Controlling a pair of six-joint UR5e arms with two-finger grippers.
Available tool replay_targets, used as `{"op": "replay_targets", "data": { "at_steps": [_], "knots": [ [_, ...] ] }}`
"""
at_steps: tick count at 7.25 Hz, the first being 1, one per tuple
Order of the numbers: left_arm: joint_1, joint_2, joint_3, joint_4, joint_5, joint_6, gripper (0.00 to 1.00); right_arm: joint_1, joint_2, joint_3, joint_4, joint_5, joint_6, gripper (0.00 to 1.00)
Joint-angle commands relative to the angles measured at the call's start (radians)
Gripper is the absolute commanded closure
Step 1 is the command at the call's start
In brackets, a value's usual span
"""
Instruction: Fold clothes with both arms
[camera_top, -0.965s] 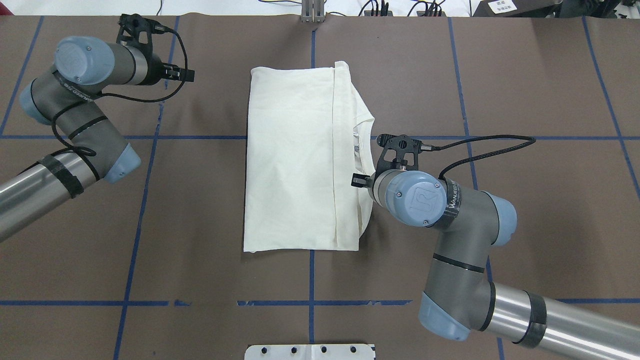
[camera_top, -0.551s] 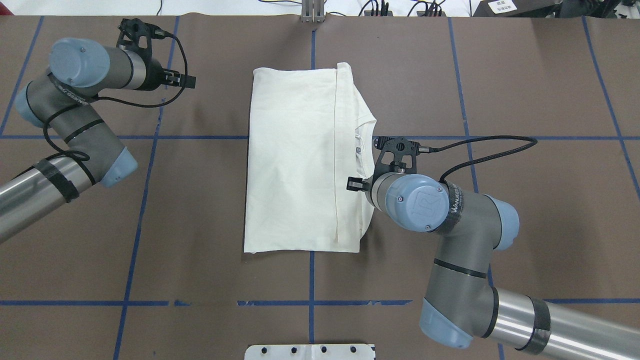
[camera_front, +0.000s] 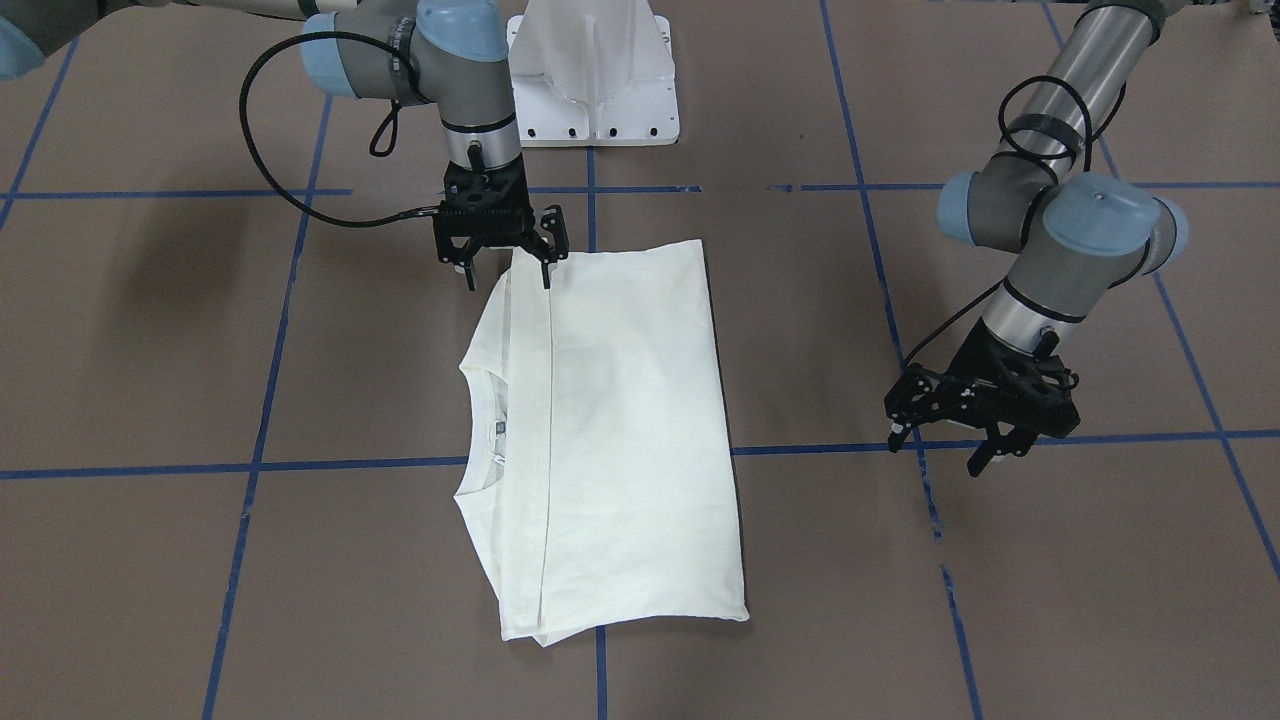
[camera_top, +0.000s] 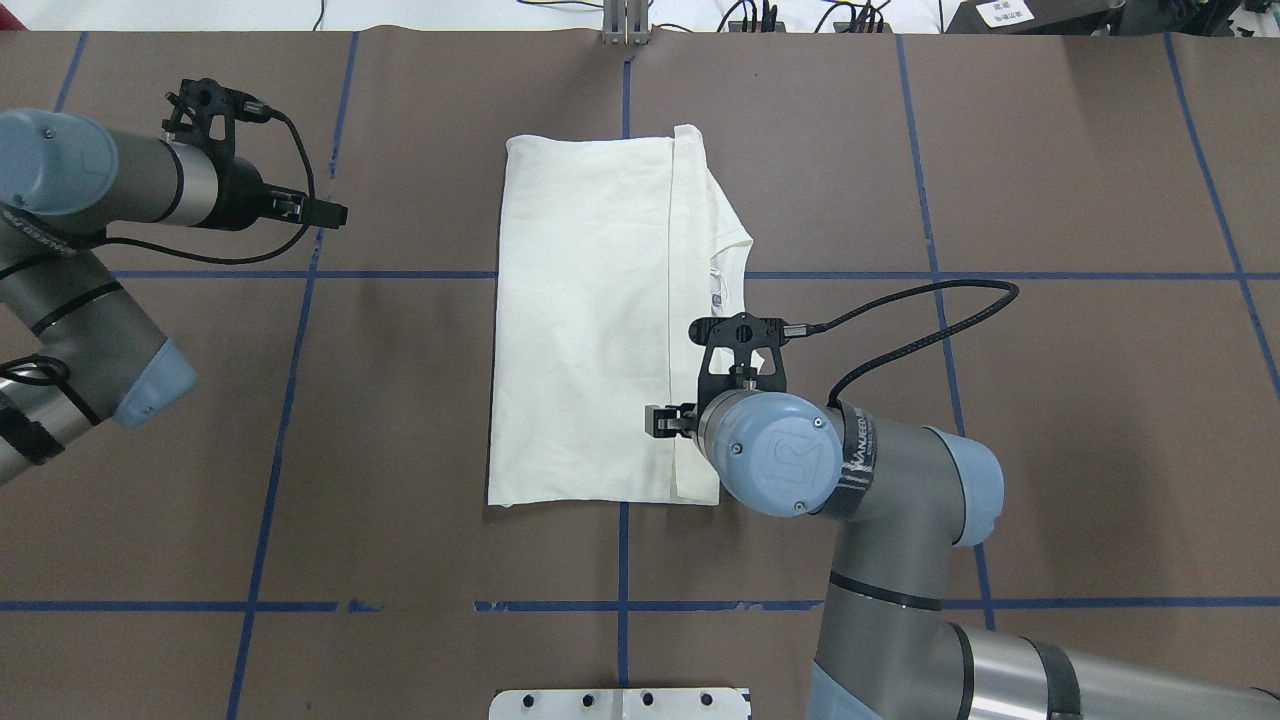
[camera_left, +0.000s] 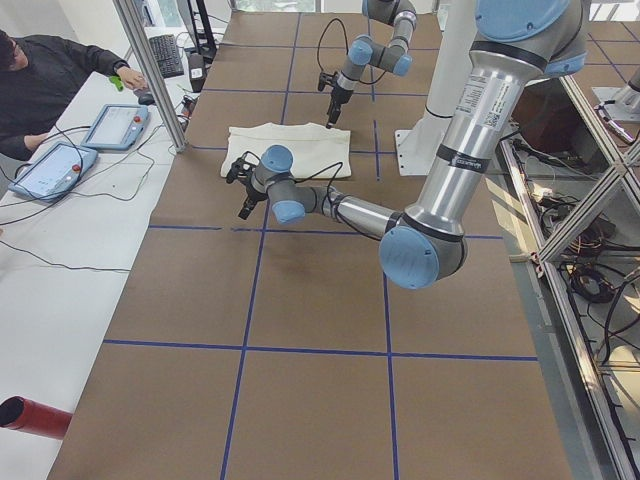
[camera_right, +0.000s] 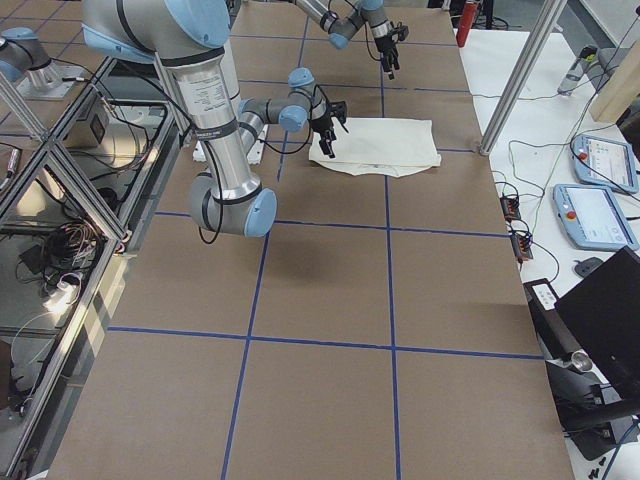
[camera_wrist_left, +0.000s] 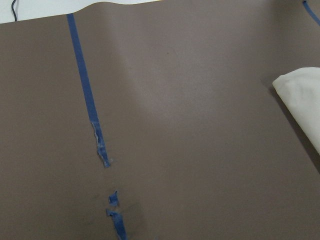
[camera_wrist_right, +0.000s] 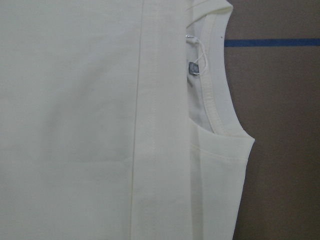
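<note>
The clothes are one cream shirt (camera_top: 590, 320), folded into a tall rectangle with its plain side up, in the middle of the brown table (camera_top: 1050, 400). Its collar (camera_wrist_right: 216, 100) with a small label faces my right arm. My right gripper (camera_front: 508, 272) is open and points down over the shirt's (camera_front: 620, 420) corner nearest the robot base, its fingers straddling the folded edge. I cannot tell whether it touches the cloth. My left gripper (camera_front: 935, 452) is open over bare table, well clear of the shirt, with nothing between its fingers. The left wrist view catches only a shirt corner (camera_wrist_left: 302, 95).
Blue tape lines (camera_top: 290, 400) grid the table. The white pedestal base (camera_front: 590, 80) stands at the robot's edge. A person (camera_left: 50, 70) sits at a side bench with tablets (camera_left: 55, 165). Two pendants (camera_right: 595, 185) lie on the bench beyond the table's far side.
My right gripper has moved along the shirt's collar side toward the robot-near corner. My left arm has drawn back outward, farther from the shirt. The shirt has not moved.
</note>
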Motion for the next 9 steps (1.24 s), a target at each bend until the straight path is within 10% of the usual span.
{"op": "replay_targets", "data": {
  "at_steps": [1, 5, 9],
  "knots": [
    [-0.001, 0.022, -0.024, 0.005, -0.005, 0.000, 0.00, -0.060, 0.031, 0.001, -0.050, -0.041, -0.220, 0.24],
    [-0.001, 0.024, -0.024, 0.005, -0.005, -0.010, 0.00, -0.110, 0.028, -0.007, -0.051, -0.090, -0.469, 0.48],
    [0.001, 0.022, -0.024, 0.005, -0.005, -0.009, 0.00, -0.134, 0.012, -0.006, -0.061, -0.113, -0.488, 0.49]
  ]
}}
